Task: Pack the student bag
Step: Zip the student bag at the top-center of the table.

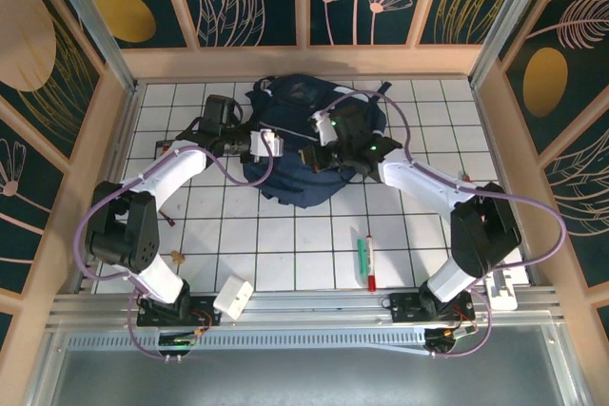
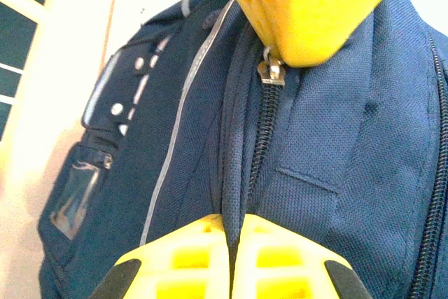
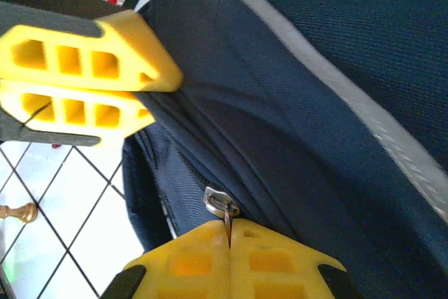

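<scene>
While the student bag [image 1: 290, 183] lies at the far middle of the counter [image 1: 285, 235], we find both arms on it. The left jaws pinch a fabric fold beside the zip track [image 2: 264, 138], and the right jaws grip the metal pull [image 3: 220, 203]. That track runs left to right between them. We count one bag and one pull, with one green pen [image 1: 362, 256] and one white marker [image 1: 372, 261] lying near right.

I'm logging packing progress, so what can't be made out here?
- How far the zipper on the bag is open: top view, both arms cover it.
- End of the zipper pull: right wrist view, pinched inside the right gripper.
- The small brown thing on the table: top view, too small to name.
</scene>
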Robot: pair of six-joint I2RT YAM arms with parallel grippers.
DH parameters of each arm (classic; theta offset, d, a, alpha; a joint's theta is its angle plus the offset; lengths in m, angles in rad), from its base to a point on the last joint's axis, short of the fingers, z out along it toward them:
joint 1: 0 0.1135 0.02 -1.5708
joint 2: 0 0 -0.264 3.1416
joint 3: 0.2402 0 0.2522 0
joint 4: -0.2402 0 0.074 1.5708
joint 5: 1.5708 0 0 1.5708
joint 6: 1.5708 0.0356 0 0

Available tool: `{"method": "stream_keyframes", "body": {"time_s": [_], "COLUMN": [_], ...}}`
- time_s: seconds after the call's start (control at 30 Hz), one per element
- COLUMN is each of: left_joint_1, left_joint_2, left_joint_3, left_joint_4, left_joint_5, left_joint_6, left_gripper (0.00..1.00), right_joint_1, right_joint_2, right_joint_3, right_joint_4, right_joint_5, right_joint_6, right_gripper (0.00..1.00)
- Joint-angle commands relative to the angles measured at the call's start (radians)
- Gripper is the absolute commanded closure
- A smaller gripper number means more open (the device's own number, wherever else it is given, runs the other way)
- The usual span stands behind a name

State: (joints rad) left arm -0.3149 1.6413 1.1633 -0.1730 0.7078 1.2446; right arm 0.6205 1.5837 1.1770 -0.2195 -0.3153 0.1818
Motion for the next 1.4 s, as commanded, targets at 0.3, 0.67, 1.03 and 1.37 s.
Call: {"method": "stream_keyframes", "body": {"time_s": [0.3,0.67,1.03,1.37], "left_joint_1": [0.089,0.111,0.114,0.113], "left_joint_2": [-0.074,-0.081,-0.142,-0.171], "left_joint_3": [-0.046,-0.103,-0.274,-0.310], "left_joint_4": [0.038,0.007,0.078,0.093], "left_joint_5": [0.008,-0.054,-0.035,-0.031], "left_joint_6": [-0.025,0.068,0.105,0.094], "left_gripper": [1.00,1.00,1.00,1.00], "right_joint_1": [-0.143,-0.258,-0.365,-0.441], "right_joint_2": [-0.050,0.043,0.302,0.454], "right_joint_3": [-0.120,-0.147,0.062,0.203], "right_joint_4": [-0.136,0.024,0.167,0.167], "right_joint_5": [0.152,0.221,0.221,0.145], "right_joint_6": [0.039,-0.006,0.010,0.105], "right_gripper": [1.00,1.00,1.00,1.00]}}
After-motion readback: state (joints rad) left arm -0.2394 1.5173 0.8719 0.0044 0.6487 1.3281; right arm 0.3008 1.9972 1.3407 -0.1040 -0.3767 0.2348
